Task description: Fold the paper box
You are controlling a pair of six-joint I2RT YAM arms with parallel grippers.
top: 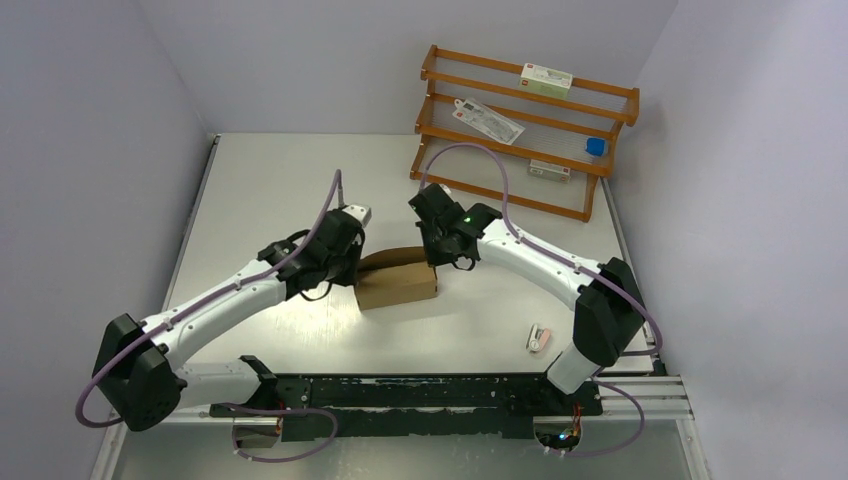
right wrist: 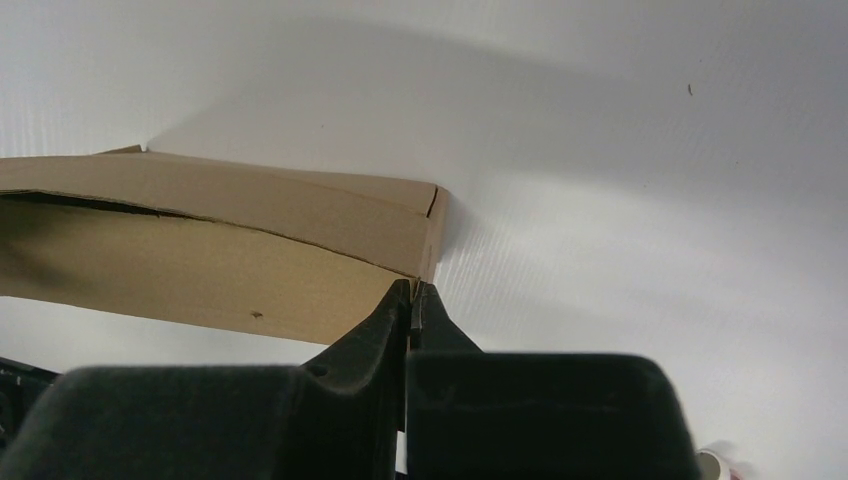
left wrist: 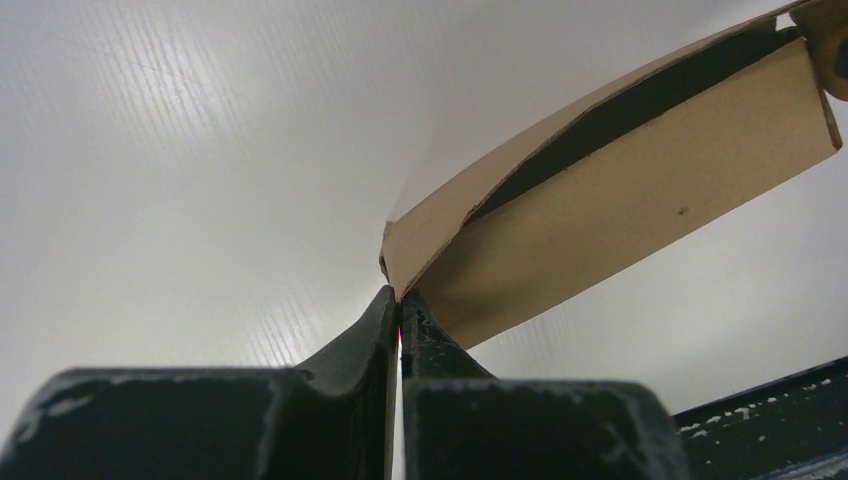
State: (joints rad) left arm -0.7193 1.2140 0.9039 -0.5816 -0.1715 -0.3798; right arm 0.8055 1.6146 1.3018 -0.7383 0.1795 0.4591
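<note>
The paper box (top: 396, 279) is a plain brown cardboard carton, partly opened, at the table's middle between my two arms. My left gripper (top: 357, 262) is at its left end and my right gripper (top: 433, 256) at its right end. In the left wrist view the left gripper (left wrist: 400, 297) is shut on the box's corner edge, and the box (left wrist: 620, 190) bows open with a dark gap along its top. In the right wrist view the right gripper (right wrist: 413, 291) is shut on the box's near right corner, with the box (right wrist: 200, 270) stretching left.
A wooden rack (top: 520, 130) stands at the back right with small printed cartons and a packet on it. A small white item (top: 538, 338) lies near the right arm's base. Grey walls close in the table on three sides.
</note>
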